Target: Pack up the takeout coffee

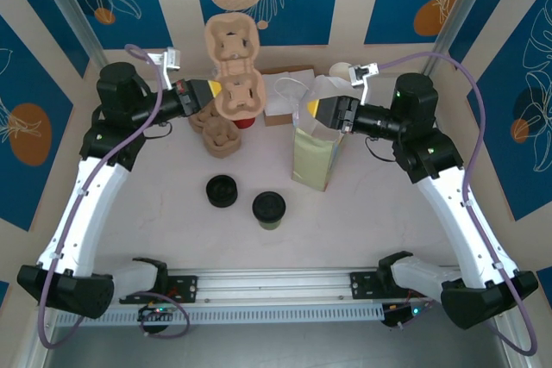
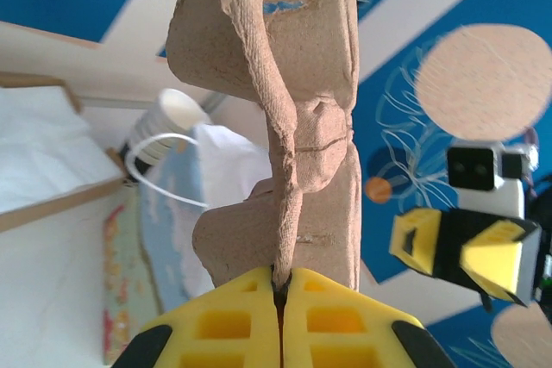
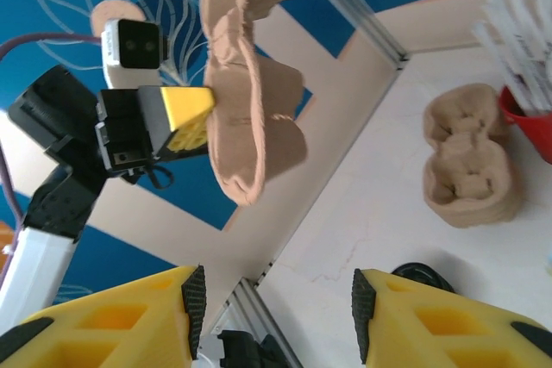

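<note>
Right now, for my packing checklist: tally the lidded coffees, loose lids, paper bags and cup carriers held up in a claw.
takeout coffee: 1
loose black lid: 1
paper bag: 1
cup carrier, held in the left claw: 1
total: 4

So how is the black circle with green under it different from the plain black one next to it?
The takeout coffee has olive-green cup sides under its lid; the loose black lid has no cup. The takeout coffee stands nearer the paper bag; the loose black lid lies further left, nearer the stacked cardboard carriers. Both have round black tops and rest on the table, not touching.
</note>
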